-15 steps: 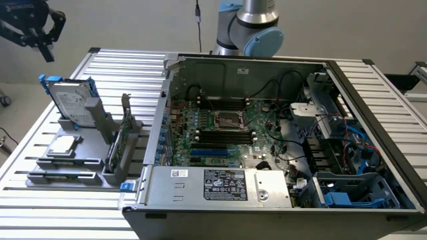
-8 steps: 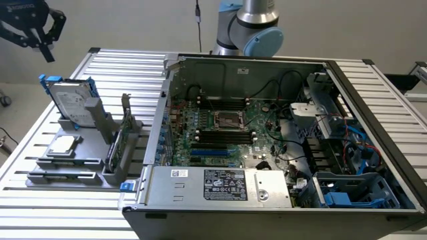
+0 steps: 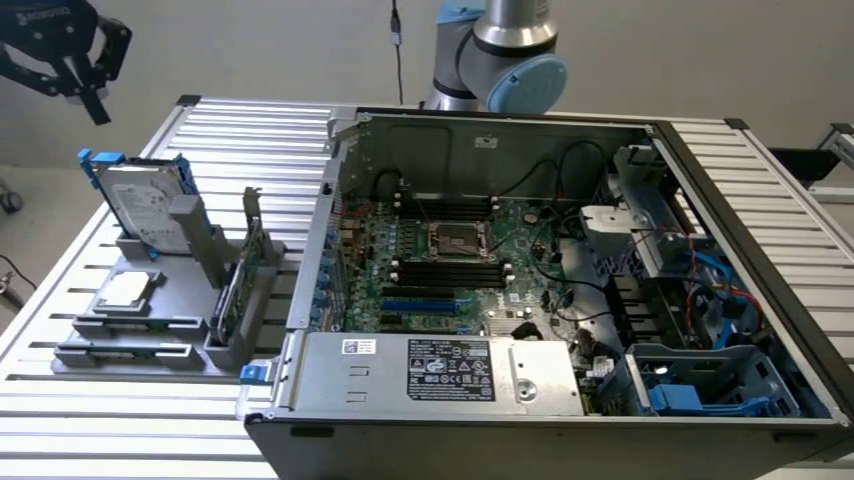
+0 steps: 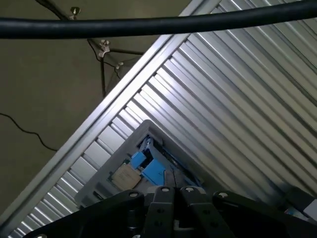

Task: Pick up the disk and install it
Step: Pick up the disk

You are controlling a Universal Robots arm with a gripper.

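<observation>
The disk, a silver-grey drive with a white label in a blue carrier, stands upright on edge in a grey holder at the exterior view's left. My black gripper hangs high above and behind it, well clear of it, near the table's far corner. In the wrist view the fingers are pressed together with nothing between them, so the gripper is shut and empty. Below it the disk's blue carrier shows from above.
An open computer case with its motherboard fills the middle and the exterior view's right, with a blue drive bay at its near corner. The holder also carries a small silver chip and an upright green card. A black cable crosses the wrist view.
</observation>
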